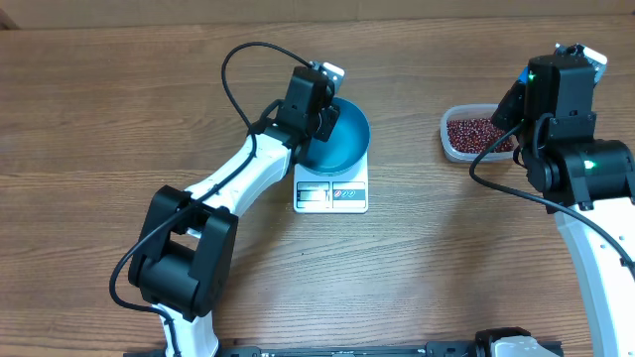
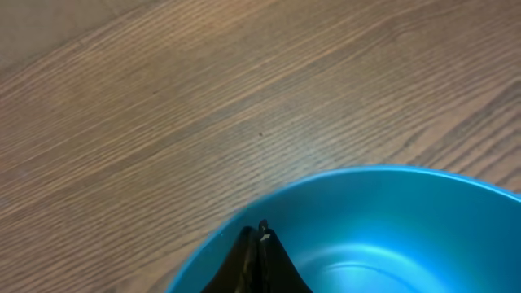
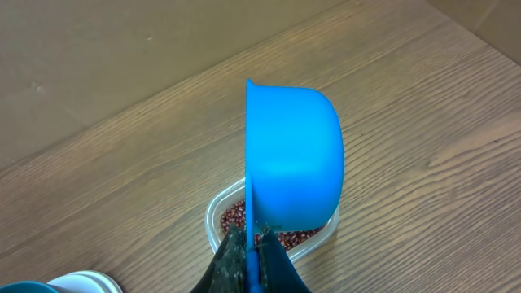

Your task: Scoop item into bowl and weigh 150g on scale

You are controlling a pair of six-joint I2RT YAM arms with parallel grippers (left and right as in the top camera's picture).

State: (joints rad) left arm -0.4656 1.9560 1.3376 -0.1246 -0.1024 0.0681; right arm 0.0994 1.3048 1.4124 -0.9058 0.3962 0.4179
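Two claws are clenched on my screens. On the left wrist feed, the left claw sits at the bottom centre, its dark fingers pinched together over the blue bowl, whose smooth inside fills the lower right of the frame. From overhead, that bowl stands on the back part of the white scale, near the frame's centre. The display window and label marks along the scale's front edge show in front of it. On the right wrist feed, the right claw grips the thin handle of the blue scoop. The scoop is turned on its side, so I see only its rounded outside and cannot tell whether anything is in it. Just below the scoop in that frame lies the clear tub, with the red-brown beans heaped inside. Overhead, tub and beans sit at the upper right of the wooden table, well apart from the scale.
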